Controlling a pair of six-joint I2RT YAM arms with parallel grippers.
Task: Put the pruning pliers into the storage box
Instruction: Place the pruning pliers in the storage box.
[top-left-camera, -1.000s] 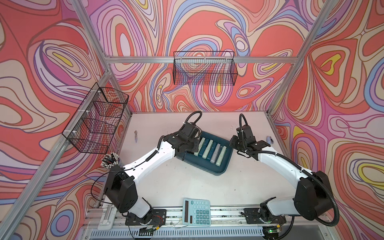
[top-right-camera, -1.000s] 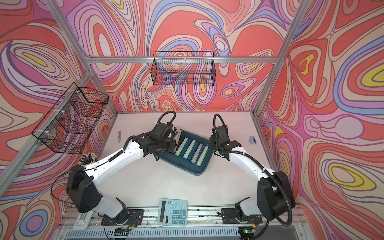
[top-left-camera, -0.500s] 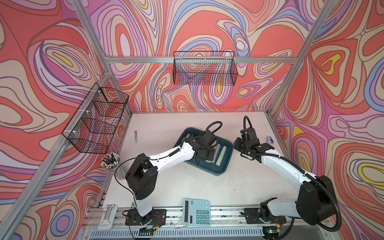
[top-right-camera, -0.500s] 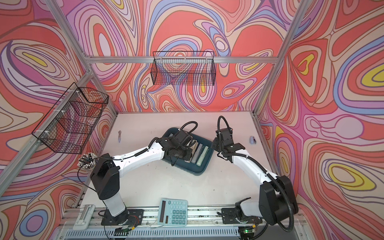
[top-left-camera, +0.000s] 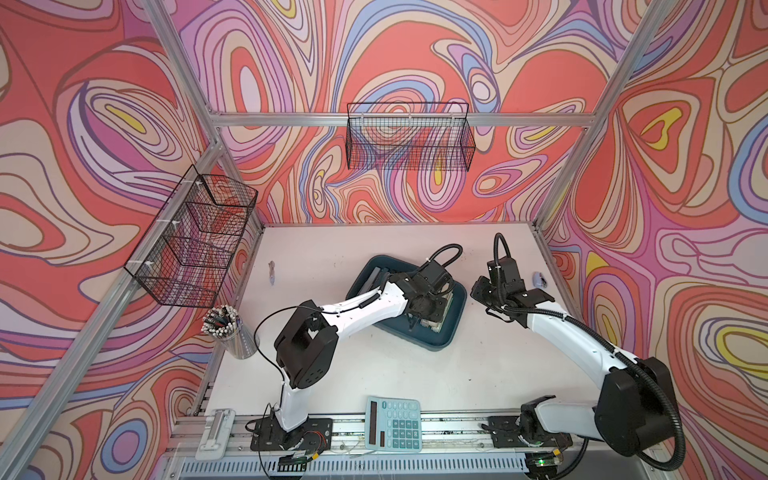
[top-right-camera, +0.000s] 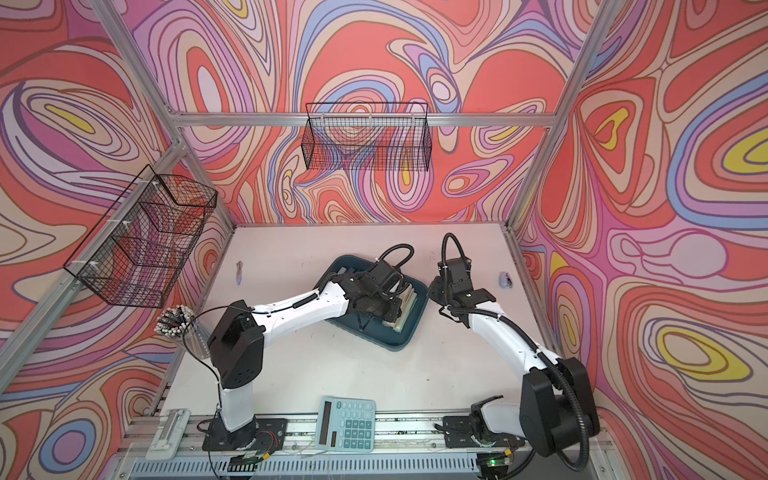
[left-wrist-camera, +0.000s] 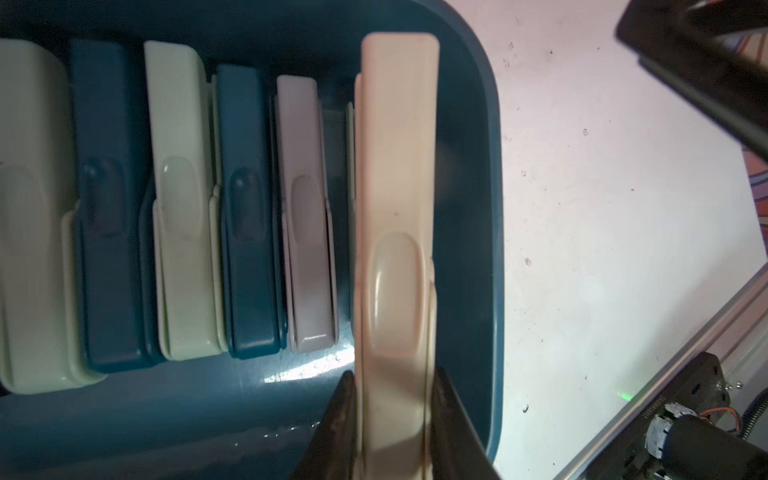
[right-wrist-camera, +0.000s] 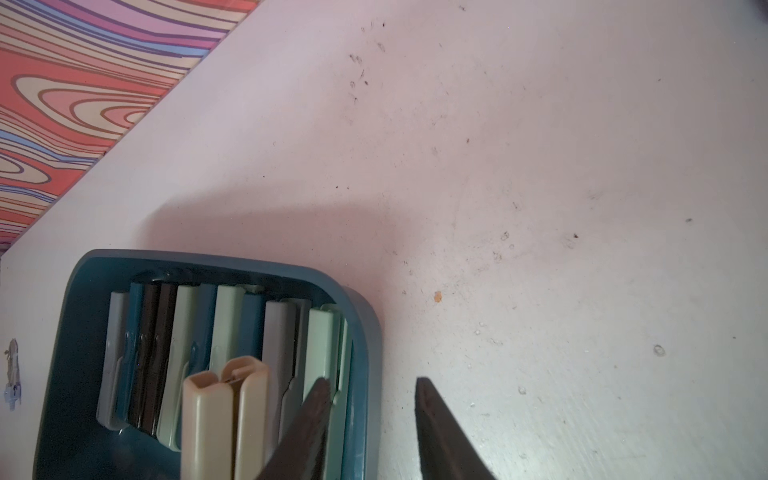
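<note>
Grip: left tool (left-wrist-camera: 394, 376) clamped on slim beige plastic pruning plier (left-wrist-camera: 397, 166), positioned within shallow dark teal plastic storage box (left-wrist-camera: 494, 208), close to its end wall. Row of pale green, teal and grey pruning pliers (left-wrist-camera: 178, 187) lies side by side in same box. Beside box rim, right tool (right-wrist-camera: 371, 380) jaws apart, empty, over white worktop (right-wrist-camera: 540, 208).
</note>
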